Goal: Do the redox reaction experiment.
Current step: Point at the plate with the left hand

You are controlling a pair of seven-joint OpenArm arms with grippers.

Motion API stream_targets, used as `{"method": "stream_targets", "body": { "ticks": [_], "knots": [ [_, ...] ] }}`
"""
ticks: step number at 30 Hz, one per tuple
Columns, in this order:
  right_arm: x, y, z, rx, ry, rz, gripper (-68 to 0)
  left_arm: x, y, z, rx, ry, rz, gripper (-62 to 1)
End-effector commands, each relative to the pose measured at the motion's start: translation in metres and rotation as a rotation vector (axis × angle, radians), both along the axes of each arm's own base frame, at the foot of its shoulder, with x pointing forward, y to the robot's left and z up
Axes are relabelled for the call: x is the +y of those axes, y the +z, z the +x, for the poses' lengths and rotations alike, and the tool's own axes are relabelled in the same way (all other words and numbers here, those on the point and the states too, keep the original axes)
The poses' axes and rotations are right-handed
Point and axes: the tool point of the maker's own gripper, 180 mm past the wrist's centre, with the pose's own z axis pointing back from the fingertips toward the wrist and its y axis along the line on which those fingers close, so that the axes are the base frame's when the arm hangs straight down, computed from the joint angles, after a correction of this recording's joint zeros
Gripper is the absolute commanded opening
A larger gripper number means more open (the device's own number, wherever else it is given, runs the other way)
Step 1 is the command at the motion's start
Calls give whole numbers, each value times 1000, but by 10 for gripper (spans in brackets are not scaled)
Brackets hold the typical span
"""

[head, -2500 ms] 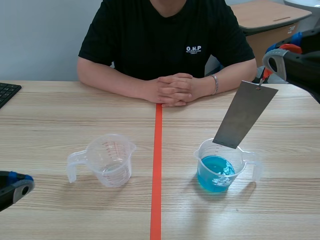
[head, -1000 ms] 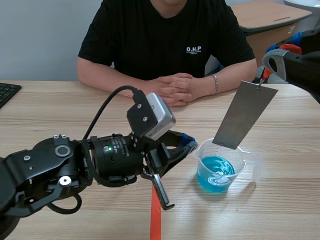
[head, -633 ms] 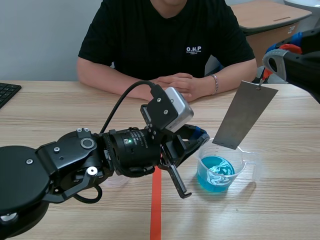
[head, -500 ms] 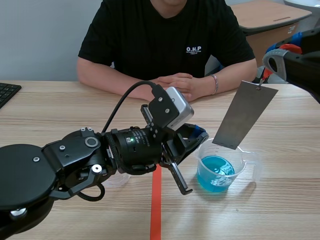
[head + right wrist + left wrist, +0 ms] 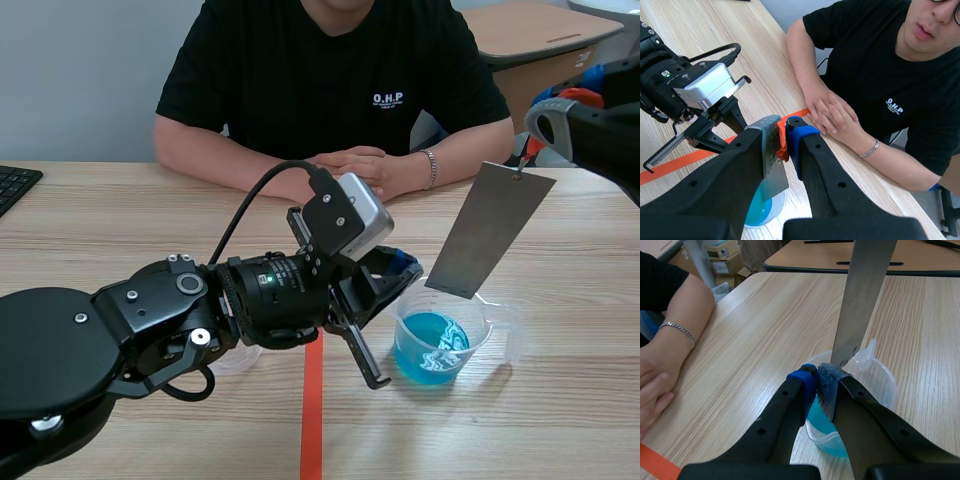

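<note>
A clear beaker (image 5: 440, 345) of blue liquid stands right of the orange line. My left gripper (image 5: 400, 272) is at its left rim. In the left wrist view this gripper (image 5: 819, 382) is shut with nothing between its fingers, tips together at the beaker's (image 5: 875, 385) rim. A grey metal sheet (image 5: 490, 230) hangs tilted over the beaker, its lower edge just above the opening and out of the liquid. My right gripper (image 5: 528, 152) holds it from above. In the right wrist view the gripper (image 5: 782, 132) is shut on an orange-red clip from which the sheet hangs.
A person sits across the table with folded hands (image 5: 350, 175) resting on the far edge. A second clear beaker (image 5: 240, 358) is mostly hidden under my left arm. A keyboard corner (image 5: 15, 185) lies far left. The orange tape line (image 5: 312, 430) runs down the middle.
My left arm came in from the lower left, crossed the empty beaker and reached the blue beaker's rim, edging right in the last half second. The right arm and sheet stayed still.
</note>
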Motion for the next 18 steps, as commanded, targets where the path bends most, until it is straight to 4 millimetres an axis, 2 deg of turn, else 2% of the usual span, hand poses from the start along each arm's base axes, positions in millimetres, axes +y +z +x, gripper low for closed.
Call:
{"method": "stream_targets", "body": {
  "ticks": [1,18],
  "knots": [
    [2,9,2,-29,8,21,-660,-5,8,-1,-14,-21,-28,-563],
    [2,9,2,-29,9,21,-660,-4,4,-3,-16,-33,-14,-563]
  ]
}}
